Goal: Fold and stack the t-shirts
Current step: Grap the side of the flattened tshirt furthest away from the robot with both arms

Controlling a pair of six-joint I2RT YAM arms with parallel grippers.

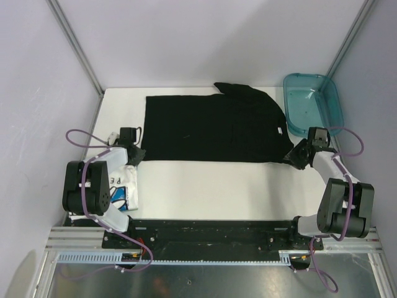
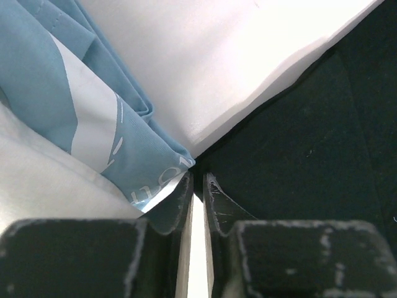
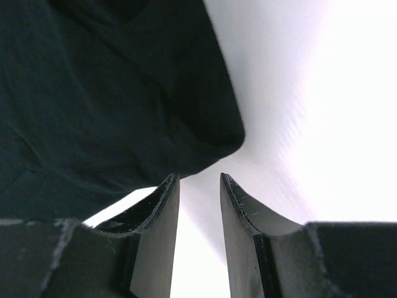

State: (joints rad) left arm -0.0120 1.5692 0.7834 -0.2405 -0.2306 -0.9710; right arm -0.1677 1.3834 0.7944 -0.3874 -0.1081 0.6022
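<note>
Left jaws barely apart at matte black tee (image 2: pixel 298 155) corner; right jaws apart beside its rounded edge.

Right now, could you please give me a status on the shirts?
Left pincer nearly closed at corner of black cloth t-shirt, grip unconfirmed. Right pincer open at its near-right corner. White blue-printed t-shirt beside left pincer.
</note>
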